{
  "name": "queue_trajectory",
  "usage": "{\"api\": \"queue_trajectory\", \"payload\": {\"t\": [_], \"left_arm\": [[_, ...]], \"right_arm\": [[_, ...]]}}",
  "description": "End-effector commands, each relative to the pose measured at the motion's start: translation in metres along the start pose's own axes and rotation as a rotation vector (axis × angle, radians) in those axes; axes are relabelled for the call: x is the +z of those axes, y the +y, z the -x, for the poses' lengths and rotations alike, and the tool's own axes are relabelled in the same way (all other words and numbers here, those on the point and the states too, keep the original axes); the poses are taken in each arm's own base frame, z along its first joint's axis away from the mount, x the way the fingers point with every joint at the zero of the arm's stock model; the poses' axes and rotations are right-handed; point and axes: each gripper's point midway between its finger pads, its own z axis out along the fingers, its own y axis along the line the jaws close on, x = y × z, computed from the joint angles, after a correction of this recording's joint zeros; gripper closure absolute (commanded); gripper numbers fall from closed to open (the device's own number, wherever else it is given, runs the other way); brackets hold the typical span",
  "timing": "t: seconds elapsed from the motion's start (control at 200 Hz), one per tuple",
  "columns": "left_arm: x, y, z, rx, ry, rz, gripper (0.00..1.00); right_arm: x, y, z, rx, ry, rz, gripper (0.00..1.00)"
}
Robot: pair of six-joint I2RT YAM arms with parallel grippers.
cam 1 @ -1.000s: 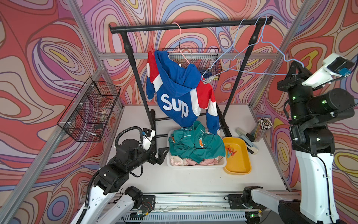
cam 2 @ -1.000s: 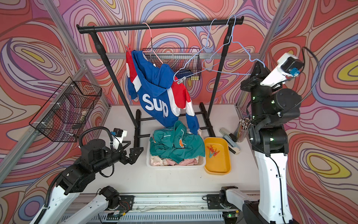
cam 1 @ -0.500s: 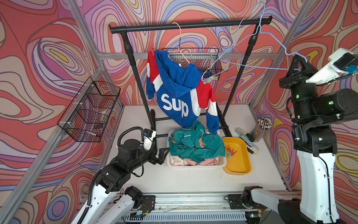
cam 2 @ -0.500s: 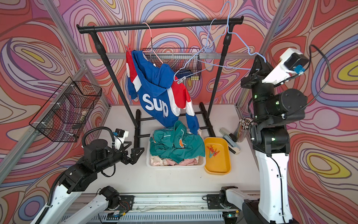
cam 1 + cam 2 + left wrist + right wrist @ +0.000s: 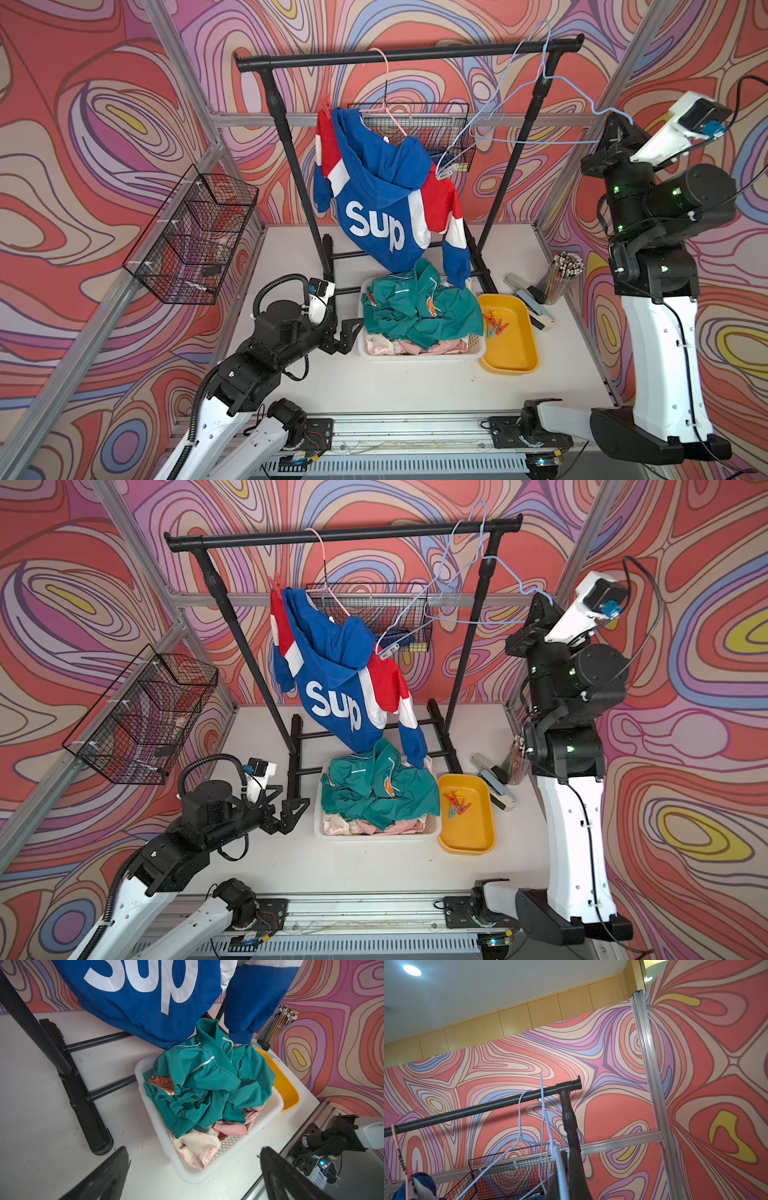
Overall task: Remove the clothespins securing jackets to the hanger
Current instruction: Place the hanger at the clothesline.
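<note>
Swirled wallpaper rings our white table (image 5: pixel 415 382). At lower left, the left gripper (image 5: pixel 345 332) is spread wide and empty beside the white basket (image 5: pixel 419 356) holding the teal jacket (image 5: pixel 419 307). At centre, the hooded jacket (image 5: pixel 374 199) hangs with a coral clothespin (image 5: pixel 327 104) at its shoulder. More clothespins (image 5: pixel 494 325) lie in the yellow tray (image 5: pixel 507 365). At upper right, the right gripper (image 5: pixel 617 122) pinches a blue hanger (image 5: pixel 540 142).
</note>
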Motion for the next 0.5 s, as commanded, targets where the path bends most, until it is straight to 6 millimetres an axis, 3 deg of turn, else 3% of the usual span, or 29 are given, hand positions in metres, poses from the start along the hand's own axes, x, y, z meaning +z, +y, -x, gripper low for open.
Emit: {"api": "queue_trajectory", "payload": {"t": [0.0, 0.25, 0.381, 0.496], "left_arm": [[-0.001, 0.001, 0.0, -0.011, -0.015, 0.006, 0.0], [0.002, 0.001, -0.002, -0.025, -0.011, -0.001, 0.0], [0.0, -0.001, 0.002, -0.025, -0.023, -0.009, 0.0], [-0.002, -0.004, 0.006, -0.033, -0.028, -0.016, 0.0]], "right_arm": [[-0.001, -0.001, -0.001, -0.007, 0.0, -0.011, 1.0], [-0.009, -0.001, -0.019, 0.018, 0.045, 0.001, 1.0], [-0.017, 0.0, -0.038, 0.041, 0.093, 0.019, 1.0], [-0.025, 0.005, -0.05, 0.06, 0.129, 0.055, 0.67]]}}
